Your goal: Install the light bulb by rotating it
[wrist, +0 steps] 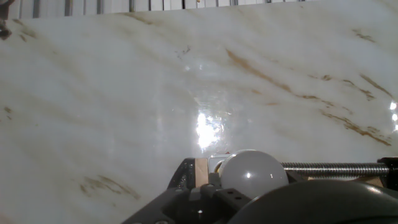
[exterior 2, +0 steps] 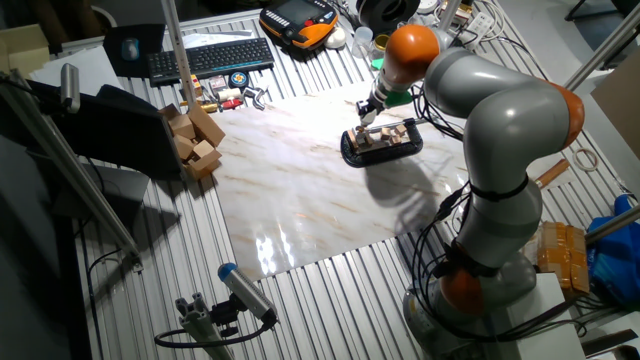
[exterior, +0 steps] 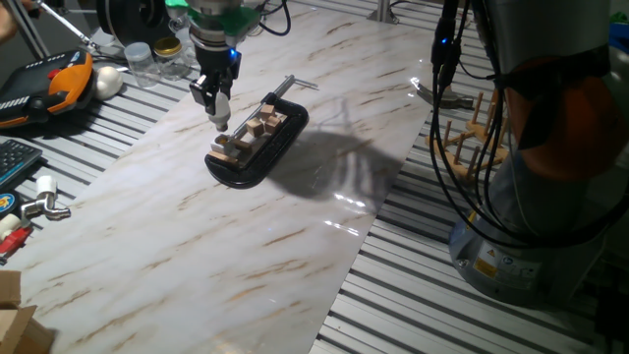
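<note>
The light bulb [wrist: 254,175] is a small frosted white globe at the bottom of the hand view, right in front of the camera. My gripper [exterior: 220,113] points down over the left end of a black clamp [exterior: 260,147] that carries wooden blocks. A white shape shows between the closed-in fingers, which I take to be the light bulb [exterior: 222,116]. In the other fixed view the gripper [exterior 2: 367,112] hangs over the left part of the clamp [exterior 2: 380,145]. The clamp's threaded rod [wrist: 336,168] runs right from behind the bulb. The bulb's screw base shows below the fingers.
The clamp lies on a marble board [exterior: 197,246]. An orange pendant [exterior: 59,84], a white egg-shaped ball [exterior: 106,82] and jars [exterior: 147,61] sit at its far left. A wooden peg rack [exterior: 472,138] stands right. A keyboard [exterior 2: 210,57] and cardboard blocks [exterior 2: 195,140] lie beyond.
</note>
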You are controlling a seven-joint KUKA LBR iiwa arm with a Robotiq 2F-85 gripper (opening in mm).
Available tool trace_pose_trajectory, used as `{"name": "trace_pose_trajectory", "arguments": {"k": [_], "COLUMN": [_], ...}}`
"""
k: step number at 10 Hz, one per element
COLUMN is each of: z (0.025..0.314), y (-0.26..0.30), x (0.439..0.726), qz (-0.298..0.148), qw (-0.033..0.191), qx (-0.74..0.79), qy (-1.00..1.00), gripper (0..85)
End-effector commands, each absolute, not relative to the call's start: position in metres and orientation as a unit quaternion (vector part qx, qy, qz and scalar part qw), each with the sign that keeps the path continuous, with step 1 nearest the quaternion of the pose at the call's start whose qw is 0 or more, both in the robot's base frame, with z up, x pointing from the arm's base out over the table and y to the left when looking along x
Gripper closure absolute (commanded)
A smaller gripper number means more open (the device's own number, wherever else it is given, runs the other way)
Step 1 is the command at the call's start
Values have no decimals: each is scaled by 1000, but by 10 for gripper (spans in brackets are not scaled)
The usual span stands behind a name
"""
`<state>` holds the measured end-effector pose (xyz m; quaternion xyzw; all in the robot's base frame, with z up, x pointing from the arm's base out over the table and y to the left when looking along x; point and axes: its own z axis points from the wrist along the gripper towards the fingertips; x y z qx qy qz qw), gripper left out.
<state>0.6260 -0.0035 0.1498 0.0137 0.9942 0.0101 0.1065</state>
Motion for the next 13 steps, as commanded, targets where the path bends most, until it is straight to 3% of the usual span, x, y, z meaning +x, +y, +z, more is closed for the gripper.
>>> {"name": "trace_pose_trajectory", "arguments": {"k": [1,13], "z": [149,147], "y": [-3,-2], "x": [626,626], "qz": [9,-11], "qw": [107,95], "qx": [15,21], "qy": [994,995], "gripper": [850,850]}}
